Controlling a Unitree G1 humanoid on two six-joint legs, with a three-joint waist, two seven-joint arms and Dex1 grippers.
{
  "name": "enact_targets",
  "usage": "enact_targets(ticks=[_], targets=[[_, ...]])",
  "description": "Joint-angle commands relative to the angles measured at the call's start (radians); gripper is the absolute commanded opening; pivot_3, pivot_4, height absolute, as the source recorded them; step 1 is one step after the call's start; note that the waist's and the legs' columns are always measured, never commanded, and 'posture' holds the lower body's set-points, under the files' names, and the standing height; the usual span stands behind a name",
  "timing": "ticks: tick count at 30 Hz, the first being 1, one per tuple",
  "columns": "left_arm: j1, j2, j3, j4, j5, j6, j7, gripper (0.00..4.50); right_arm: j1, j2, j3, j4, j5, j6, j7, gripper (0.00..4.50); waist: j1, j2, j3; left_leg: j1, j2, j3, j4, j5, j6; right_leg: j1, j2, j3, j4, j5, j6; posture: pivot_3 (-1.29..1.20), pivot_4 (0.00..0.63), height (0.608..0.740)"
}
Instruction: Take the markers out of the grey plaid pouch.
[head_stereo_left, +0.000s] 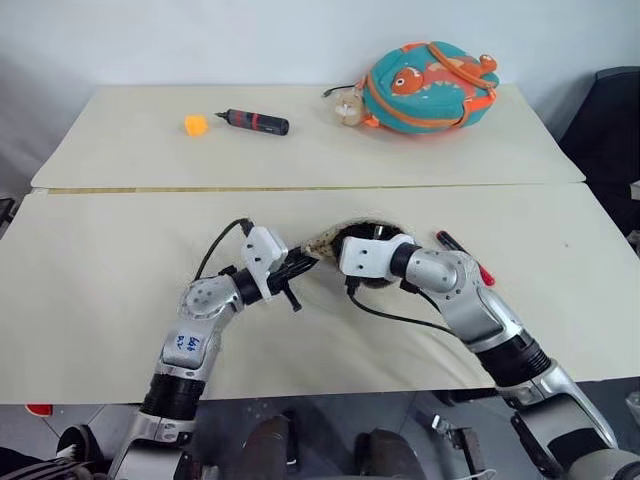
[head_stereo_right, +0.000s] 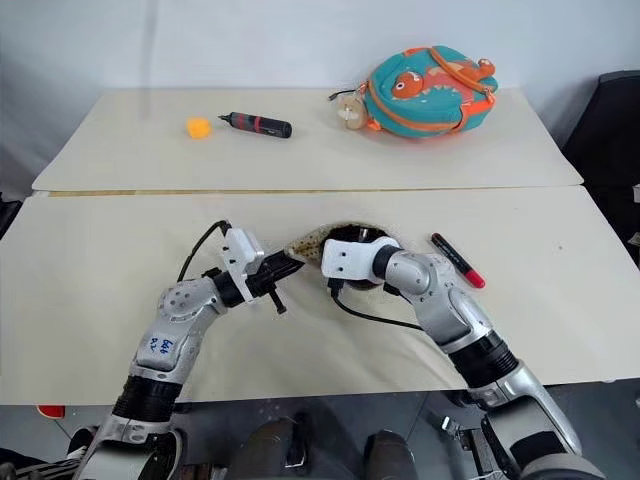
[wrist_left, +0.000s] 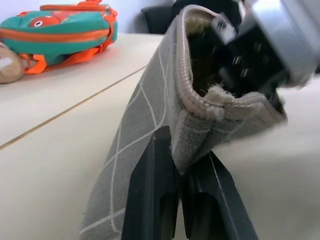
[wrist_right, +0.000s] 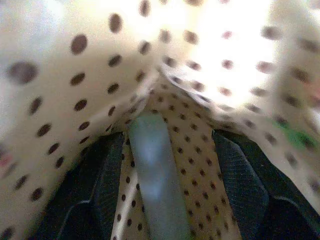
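The grey plaid pouch (wrist_left: 135, 125) is held up off the near table with its mouth gaping. My left gripper (wrist_left: 185, 150) is shut on the pouch's end seam. My right gripper (wrist_right: 165, 140) reaches inside the pouch, among its dotted lining. Its two black fingers (wrist_right: 102, 185) stand open, and a slim pale marker (wrist_right: 155, 175) lies between them, close to one finger. A blurred green patch (wrist_right: 300, 137) shows at the side of the lining. In the right eye view the pouch (head_stereo_right: 308, 240) peeks out between both hands. A dark marker with a red end (head_stereo_right: 457, 259) lies on the table right of my right arm.
On the far table lie a teal-and-orange fish backpack (head_stereo_left: 430, 87), a thick black-and-red pen-shaped tool (head_stereo_left: 255, 121) and a small orange object (head_stereo_left: 196, 124). A seam (head_stereo_left: 150, 188) runs between the two tables. A black chair (head_stereo_left: 610, 130) stands at the right.
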Motion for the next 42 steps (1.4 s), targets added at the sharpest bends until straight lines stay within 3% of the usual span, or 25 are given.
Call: enact_targets(ticks=[1,5,8,14,21,24,34,42], targets=[[-0.006,0.007,0.002,-0.071,-0.051,0.021,-0.036,0.00,-0.033,0.006,0.005,0.022,-0.043,-0.027,-0.024,2.93,-0.001,0.000,0.000,0.000,0.000,0.000,0.000,0.000,0.000,0.000,0.000,0.000,0.000,0.000,0.000,0.00,0.150,0.740],[-0.008,0.006,0.007,-0.081,-0.044,0.033,-0.020,0.00,-0.032,0.019,-0.005,0.046,-0.033,-0.030,-0.016,2.93,-0.001,0.000,0.000,0.000,0.000,0.000,0.000,0.000,0.000,0.000,0.000,0.000,0.000,0.000,0.000,0.00,0.150,0.740],[-0.007,0.008,0.009,-0.071,-0.019,0.017,-0.004,0.00,-0.028,0.019,-0.012,0.041,-0.025,-0.034,-0.009,2.40,0.000,0.000,0.000,0.000,0.000,0.000,0.000,0.000,0.000,0.000,0.000,0.000,0.000,0.000,0.000,0.00,0.150,0.740],[-0.008,0.013,0.015,-0.027,0.033,-0.025,0.030,0.00,0.006,0.004,-0.042,-0.043,0.056,-0.019,0.075,0.46,0.000,0.000,0.000,0.000,0.000,0.000,0.000,0.000,0.000,0.000,0.000,0.000,0.000,0.000,0.000,0.00,0.150,0.740],[0.008,0.025,0.023,0.026,0.053,-0.074,0.031,0.00,0.057,-0.037,-0.084,-0.193,0.183,0.016,0.207,0.42,0.001,0.000,0.000,0.000,0.000,0.000,0.000,0.000,0.000,0.000,0.000,0.000,0.000,0.000,0.000,0.00,0.150,0.740],[0.002,0.030,0.027,0.041,0.071,-0.087,0.050,0.00,0.061,-0.009,-0.126,-0.264,0.314,0.097,0.267,0.42,0.001,0.000,0.000,0.000,0.000,0.000,0.000,0.000,0.000,0.000,0.000,0.000,0.000,0.000,0.000,0.00,0.150,0.740],[0.006,0.035,0.027,0.047,0.070,-0.100,0.032,0.00,0.037,-0.029,-0.221,-0.248,0.409,0.156,0.256,0.42,0.003,0.000,0.000,0.000,0.000,-0.001,0.000,0.000,0.000,0.000,0.000,-0.001,0.000,0.000,0.000,0.00,0.150,0.740],[0.001,0.046,0.049,0.075,0.081,-0.114,0.051,0.00,0.015,-0.044,-0.338,-0.352,0.668,0.305,0.325,0.42,0.002,0.000,0.000,0.000,0.000,-0.001,0.000,0.000,0.000,0.000,0.000,-0.001,0.000,0.000,0.000,0.00,0.150,0.740]])
